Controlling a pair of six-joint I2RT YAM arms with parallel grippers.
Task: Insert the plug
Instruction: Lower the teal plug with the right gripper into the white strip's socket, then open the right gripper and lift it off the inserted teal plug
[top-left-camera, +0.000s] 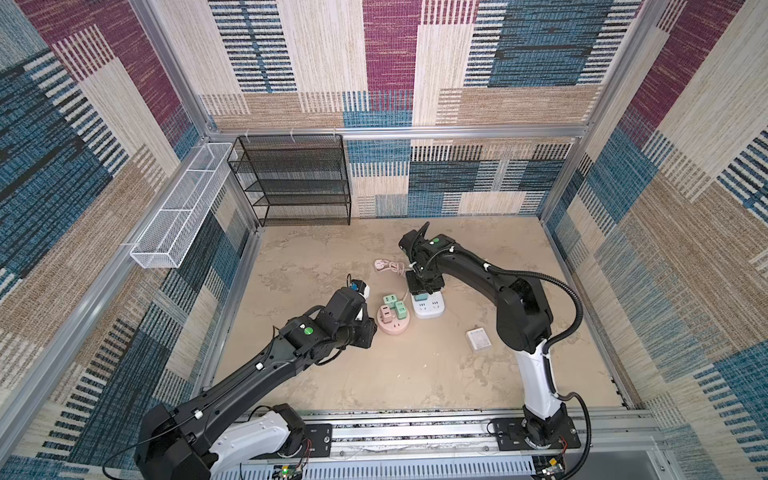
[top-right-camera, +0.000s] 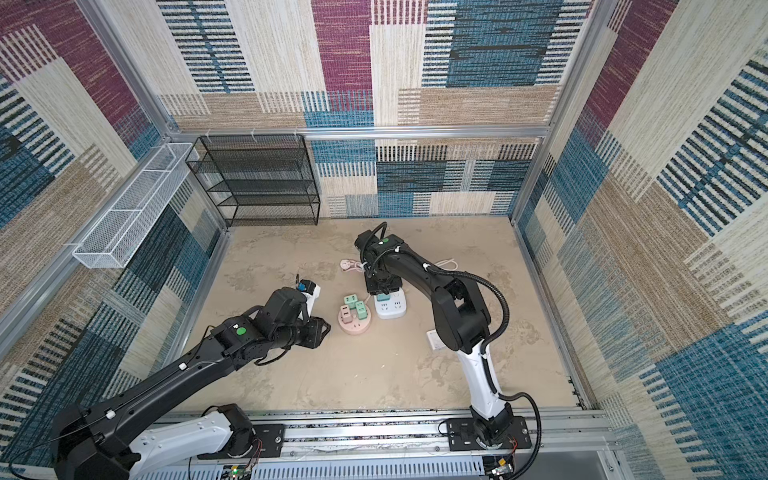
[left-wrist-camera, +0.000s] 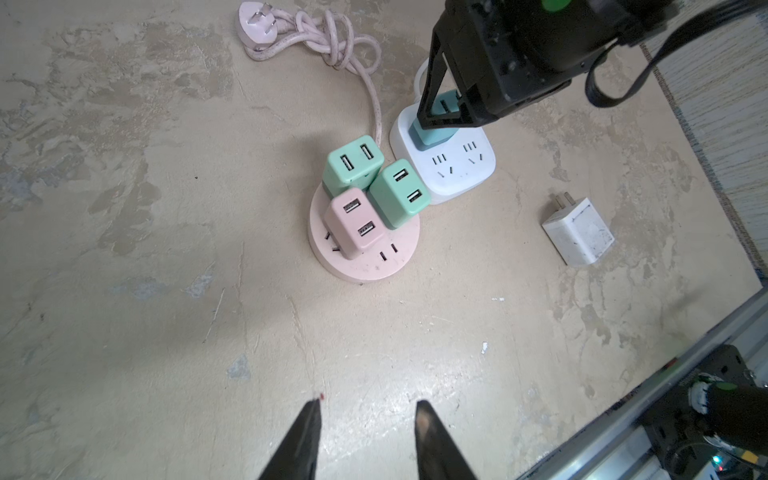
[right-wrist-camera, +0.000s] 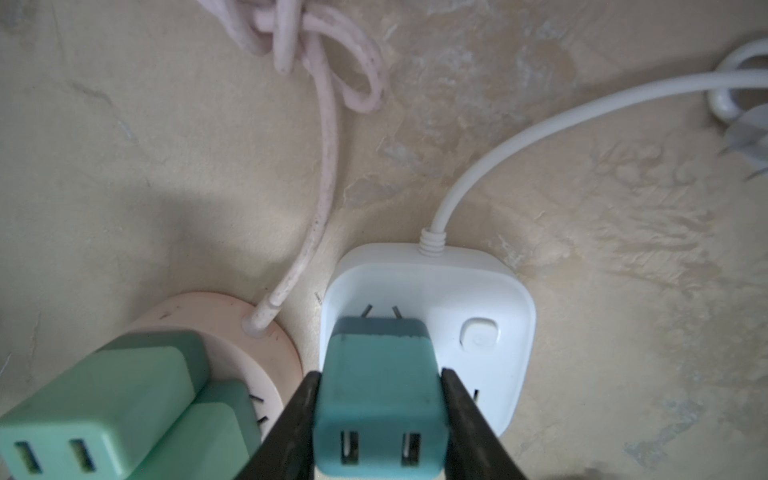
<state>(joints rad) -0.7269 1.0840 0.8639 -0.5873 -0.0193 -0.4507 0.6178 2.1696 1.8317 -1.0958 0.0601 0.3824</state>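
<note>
Right tool (right-wrist-camera: 379, 374): closed on the teal plug (right-wrist-camera: 378, 403), one finger against each side of its body. The teal plug stands upright on the white socket block (right-wrist-camera: 478, 286), on the side nearest the pink round socket block (left-wrist-camera: 365, 266). Its base meets the block's top face, but whether it is fully seated cannot be told.

Left tool (left-wrist-camera: 370, 424): jaws narrowly apart with nothing between them. It is held above bare tabletop (left-wrist-camera: 124, 291), near the pink round socket block but apart from it.

The pink round socket block carries two green adapters (left-wrist-camera: 353, 166) and one pink adapter (left-wrist-camera: 353, 224), all upright. A white adapter (left-wrist-camera: 577, 232) lies on its side on the tabletop, near the white socket block. The pink cord (left-wrist-camera: 332, 45) lies knotted on the far side of the blocks.
</note>
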